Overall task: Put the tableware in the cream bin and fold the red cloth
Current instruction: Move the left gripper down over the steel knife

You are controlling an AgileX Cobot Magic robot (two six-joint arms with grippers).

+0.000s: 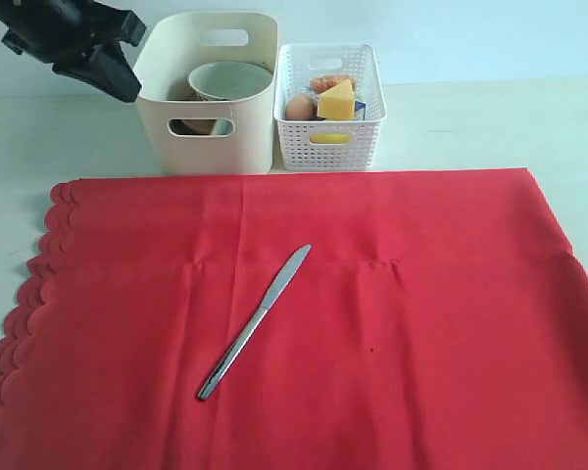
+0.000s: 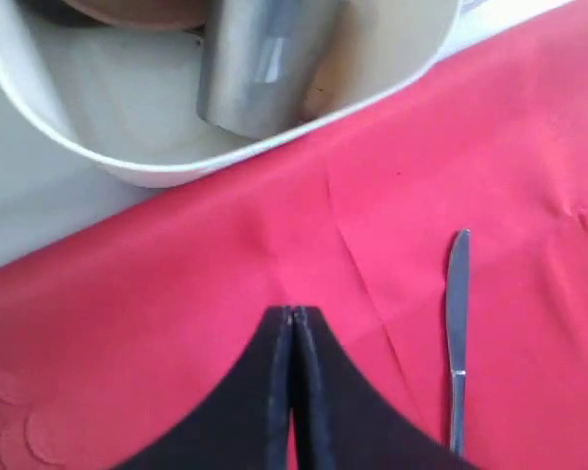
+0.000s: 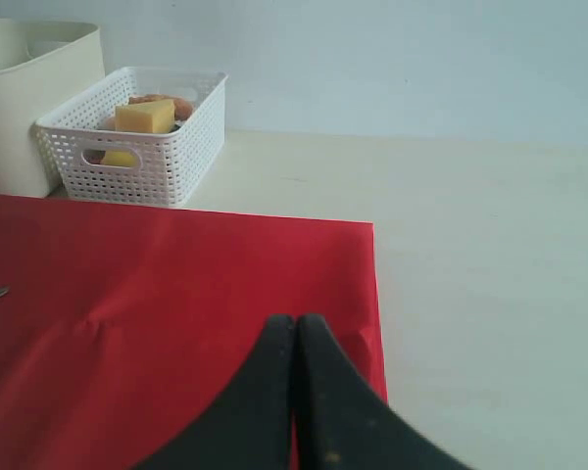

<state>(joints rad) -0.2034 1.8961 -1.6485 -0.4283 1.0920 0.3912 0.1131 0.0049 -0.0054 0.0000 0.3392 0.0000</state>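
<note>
RISK: flat knife (image 1: 255, 321) may skid or bunch red cloth (image 1: 421, 323) at pickup | left hand (image 2: 292, 316) closed, empty | right hand (image 3: 295, 323) closed, empty

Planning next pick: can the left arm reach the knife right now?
Likely yes: the knife lies alone on the red cloth, nothing over it. The left arm sits by the cream bin, jaws shut; they must open first.

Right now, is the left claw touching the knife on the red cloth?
Apart. In the left wrist view the shut left gripper has bare red cloth between its tips and the knife.
</note>
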